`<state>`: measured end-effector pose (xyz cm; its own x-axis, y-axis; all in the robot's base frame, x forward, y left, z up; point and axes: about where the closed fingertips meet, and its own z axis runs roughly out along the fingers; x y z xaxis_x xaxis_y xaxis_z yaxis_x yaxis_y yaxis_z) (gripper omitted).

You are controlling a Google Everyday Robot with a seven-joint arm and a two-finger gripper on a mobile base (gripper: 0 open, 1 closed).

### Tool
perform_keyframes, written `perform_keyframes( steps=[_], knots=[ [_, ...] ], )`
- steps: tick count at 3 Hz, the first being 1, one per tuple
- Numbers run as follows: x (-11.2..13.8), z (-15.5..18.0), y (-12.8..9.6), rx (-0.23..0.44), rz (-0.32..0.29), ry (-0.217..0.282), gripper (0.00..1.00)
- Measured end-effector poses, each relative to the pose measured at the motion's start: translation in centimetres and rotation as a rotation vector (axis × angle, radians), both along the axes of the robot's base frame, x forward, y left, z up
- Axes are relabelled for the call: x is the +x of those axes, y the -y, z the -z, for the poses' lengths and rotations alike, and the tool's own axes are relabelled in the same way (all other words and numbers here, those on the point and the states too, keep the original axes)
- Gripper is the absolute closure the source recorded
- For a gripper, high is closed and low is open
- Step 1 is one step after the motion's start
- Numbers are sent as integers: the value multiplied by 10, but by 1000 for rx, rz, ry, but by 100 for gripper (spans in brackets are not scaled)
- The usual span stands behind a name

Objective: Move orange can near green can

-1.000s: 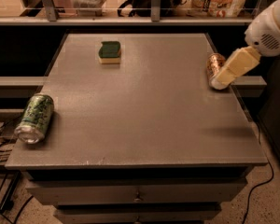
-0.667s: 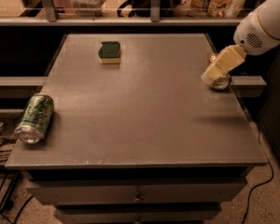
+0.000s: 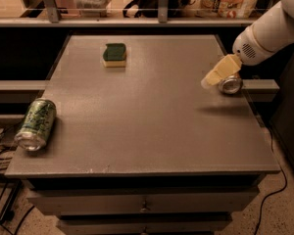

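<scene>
My cream-coloured gripper (image 3: 216,75) hangs over the grey table's (image 3: 152,111) right edge, open above the shiny copper-orange drink can (image 3: 231,84). I do not grip the can. The light-green leaf-patterned can (image 3: 36,124) lies on its side well apart, far left and nearer.

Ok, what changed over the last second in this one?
The gripper moved inward from the right edge of the table, passing over the orange can, which lies by that edge, partly hidden behind it. It has not taken hold. The green can and the sponge stayed put.
</scene>
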<state>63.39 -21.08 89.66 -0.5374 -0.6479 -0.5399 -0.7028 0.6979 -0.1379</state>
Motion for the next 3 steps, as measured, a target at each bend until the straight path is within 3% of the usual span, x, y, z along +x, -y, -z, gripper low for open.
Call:
perform_keyframes(
  steps=[1,3],
  knots=[
    [10,24,15,10,77,-42,0],
    [16,46,26,1,142,-75,43]
  ],
)
